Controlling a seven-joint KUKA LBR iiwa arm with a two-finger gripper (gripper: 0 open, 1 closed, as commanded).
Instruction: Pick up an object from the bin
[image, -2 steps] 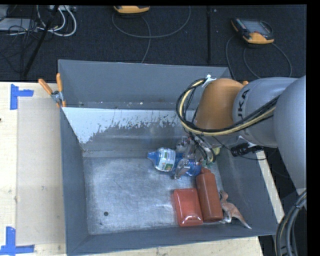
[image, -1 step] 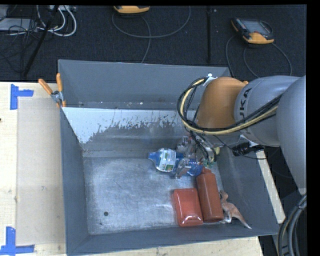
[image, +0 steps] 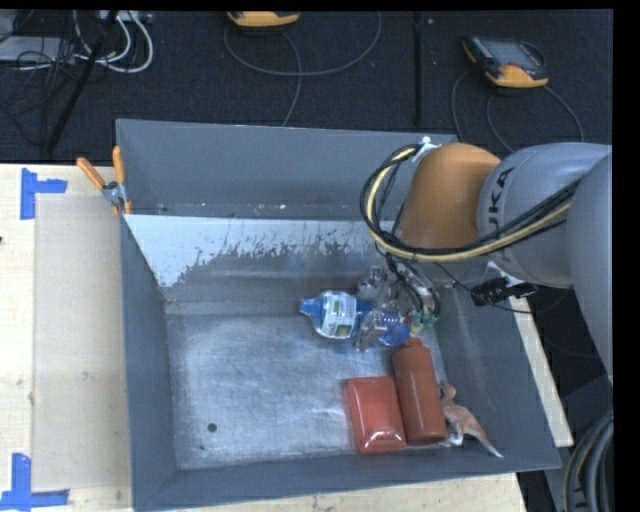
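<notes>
We find the hand (image: 393, 316) at a crumpled blue-and-white bottle (image: 333, 314), green-labelled, lying mid-bin. We cannot tell whether the hand is open or closed.

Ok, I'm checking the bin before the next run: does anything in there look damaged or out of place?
The blue and white bottle near the bin's middle lies on its side and looks crumpled. A tan toy is lying beside the red bottle.
</notes>
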